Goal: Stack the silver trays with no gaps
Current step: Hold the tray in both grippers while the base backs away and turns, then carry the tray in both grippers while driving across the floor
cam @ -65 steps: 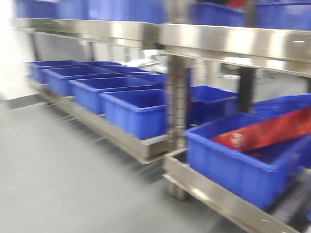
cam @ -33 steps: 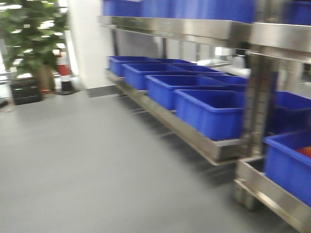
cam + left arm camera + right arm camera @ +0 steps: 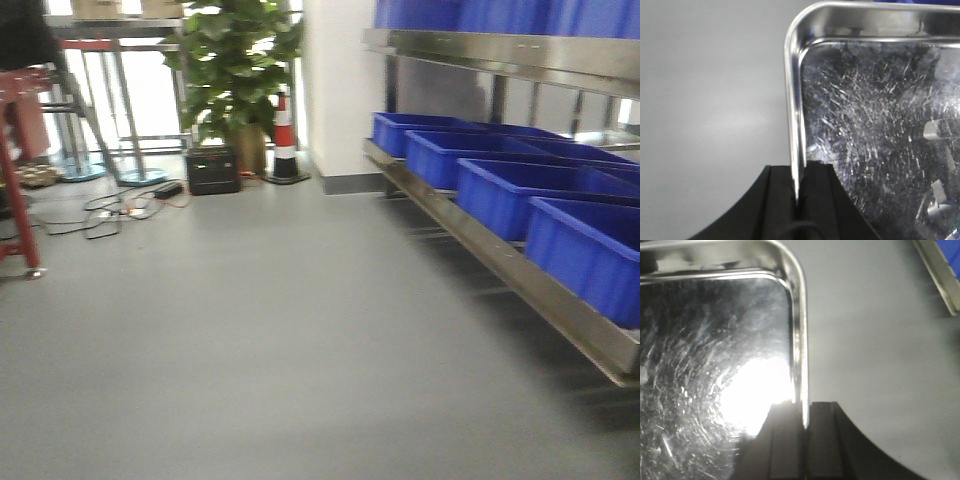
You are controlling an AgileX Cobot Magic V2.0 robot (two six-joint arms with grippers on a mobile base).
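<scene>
1. The left gripper (image 3: pixel 797 200) has its jaws clamped on the left rim of the silver tray (image 3: pixel 875 130), just below a rounded corner.
2. The right gripper (image 3: pixel 805 425) has its jaws clamped on the opposite rim, apparently of the same tray.
3. The tray hangs between both arms above the bare grey floor (image 3: pixel 250 330). No second tray is visible, so the stacking target is judged not yet reached.
4. Hazard: each grip bears only on a thin out-turned rim. Uneven arm motion can twist the tray and let it slip out.
5. Hazard: the shelf rail (image 3: pixel 500 265) carrying blue bins (image 3: pixel 500 190) stands to the right. Loose cables (image 3: pixel 110 212) lie ahead left. Base travel can strike either.
</scene>
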